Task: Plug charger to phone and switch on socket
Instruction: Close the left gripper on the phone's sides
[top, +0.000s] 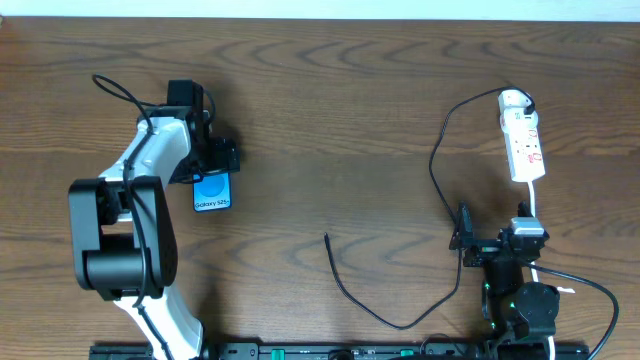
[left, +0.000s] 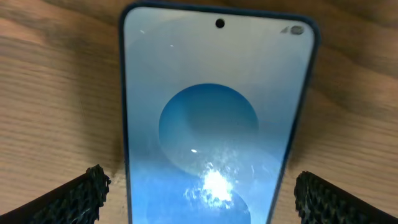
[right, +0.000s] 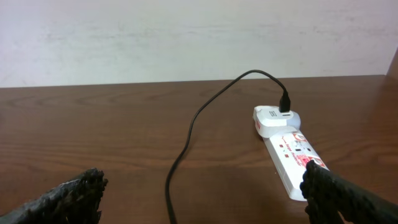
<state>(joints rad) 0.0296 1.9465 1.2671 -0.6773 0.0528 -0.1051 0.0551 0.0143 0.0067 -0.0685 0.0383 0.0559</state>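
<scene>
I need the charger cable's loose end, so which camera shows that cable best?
The overhead view: the charger runs whole from the socket to its free tip near mid-frame. The right wrist view shows only the stretch plugged in at the socket, cut off at the bottom edge. The left wrist view shows only the phone.

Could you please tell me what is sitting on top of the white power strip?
A white rounded adapter block sits on the far end of the white elongated power strip, with the long thin black cable plugged into it. The outlet beneath the block is covered.
</scene>
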